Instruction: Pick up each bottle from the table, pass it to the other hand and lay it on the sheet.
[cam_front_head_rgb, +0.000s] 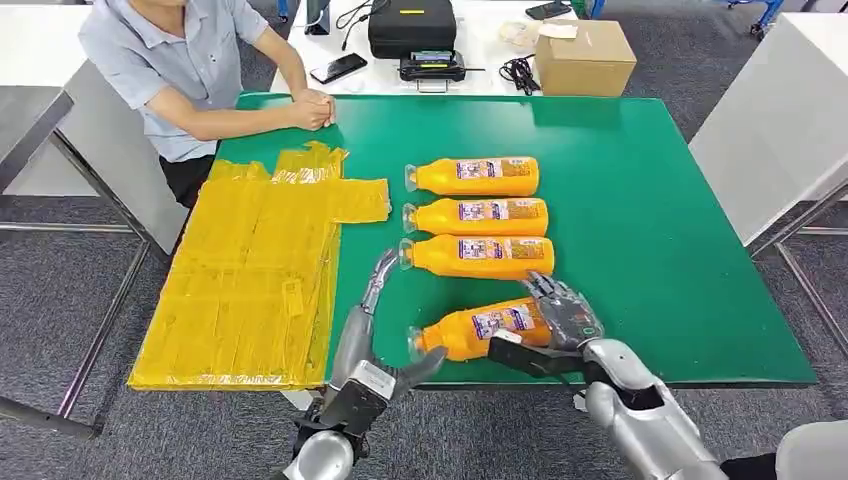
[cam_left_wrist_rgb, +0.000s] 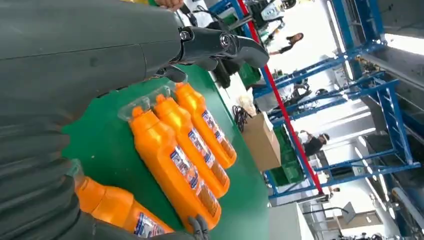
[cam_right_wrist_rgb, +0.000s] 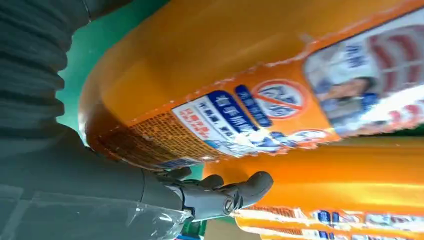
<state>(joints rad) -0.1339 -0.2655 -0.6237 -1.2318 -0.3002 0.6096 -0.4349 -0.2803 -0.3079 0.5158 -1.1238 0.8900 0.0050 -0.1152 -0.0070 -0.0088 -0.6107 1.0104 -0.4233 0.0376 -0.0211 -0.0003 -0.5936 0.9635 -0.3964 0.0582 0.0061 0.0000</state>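
R hand (cam_front_head_rgb: 563, 312) clamped round base end of orange plastic bottle w/ blue-white label (cam_front_head_rgb: 480, 329), lifted at a tilt, neck aimed toward L hand (cam_front_head_rgb: 380, 330) for handover. L hand's fingers spread, empty, just beside neck. Yellow plastic sheet (cam_front_head_rgb: 250, 280) lies beyond L hand.

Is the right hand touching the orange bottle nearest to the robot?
Touching. In the head view the right hand wraps over the base end of the nearest bottle; the right wrist view shows its fingers along that bottle's far side.
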